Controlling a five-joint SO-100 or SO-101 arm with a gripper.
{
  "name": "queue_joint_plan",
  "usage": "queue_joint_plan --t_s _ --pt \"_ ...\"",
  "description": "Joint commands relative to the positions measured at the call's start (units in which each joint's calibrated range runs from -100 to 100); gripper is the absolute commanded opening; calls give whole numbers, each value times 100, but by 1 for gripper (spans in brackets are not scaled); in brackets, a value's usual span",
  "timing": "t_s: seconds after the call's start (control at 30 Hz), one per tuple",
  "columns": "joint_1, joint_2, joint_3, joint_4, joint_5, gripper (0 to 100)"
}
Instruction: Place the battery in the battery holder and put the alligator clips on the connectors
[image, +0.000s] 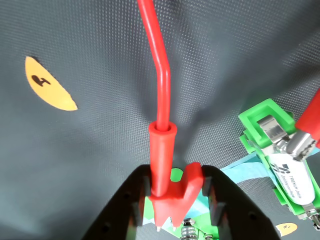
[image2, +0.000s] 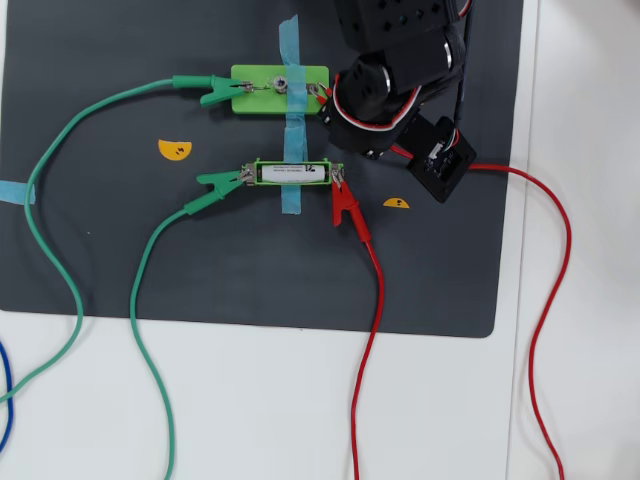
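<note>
Battery (image2: 291, 174) in holder (image2: 262, 173), long axis left-right

A white surface (image2: 580, 300) carries a dark mat (image2: 120, 250) — on the mat lie the battery holder (image2: 292, 173) and a wider green plate (image2: 252, 88), the latter under blue tape (image2: 293, 140), with two orange stickers (image2: 174, 149). Green and red wires (image2: 370, 330) trail off the mat onto the white.
</note>
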Motion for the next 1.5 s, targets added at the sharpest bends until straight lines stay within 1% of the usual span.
queue_joint_plan --t_s 0.0,1.47 --pt "-37 -163 -23 -23 4 1" --pt "13 203 -102 -23 -12 1"
